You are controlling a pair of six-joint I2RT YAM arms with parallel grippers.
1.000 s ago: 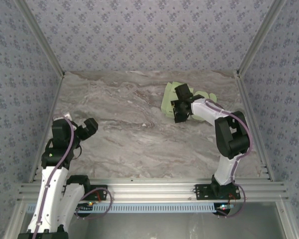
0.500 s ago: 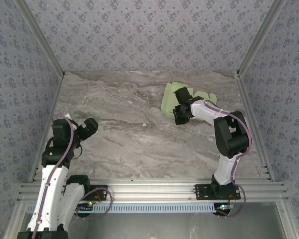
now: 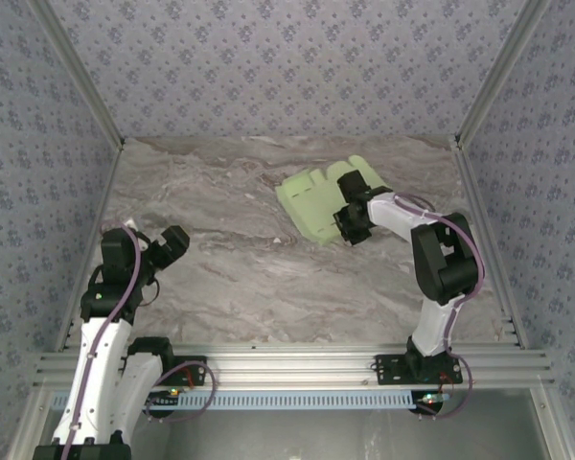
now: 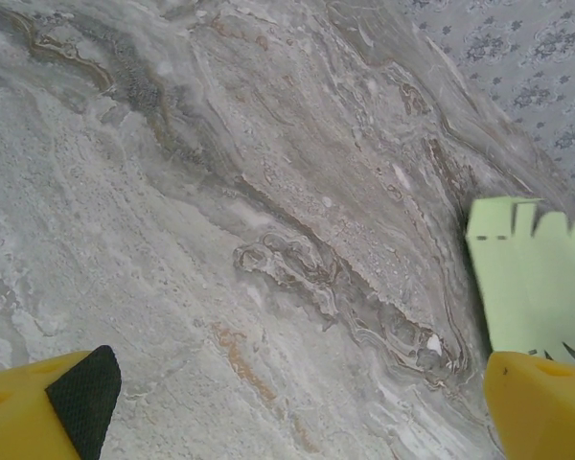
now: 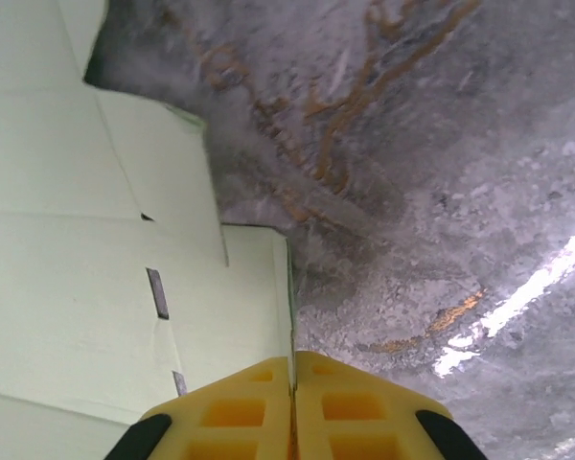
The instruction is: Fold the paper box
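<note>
- The right claw [image 5: 290, 374] is pinched on an edge of the paper box [image 3: 316, 196], whose pale green card spreads to that claw's left over the counter [image 3: 220, 259].
- The left claw [image 3: 171, 244] gapes wide, holding nothing, well apart from the card.

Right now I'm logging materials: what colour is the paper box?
Pale light green, plain; the paper box shows best in the right wrist view.

No text, label, brand, number or sign can be read in any of the views; the paper box [image 3: 311, 203] is plain pale green card with nothing printed on it.
</note>
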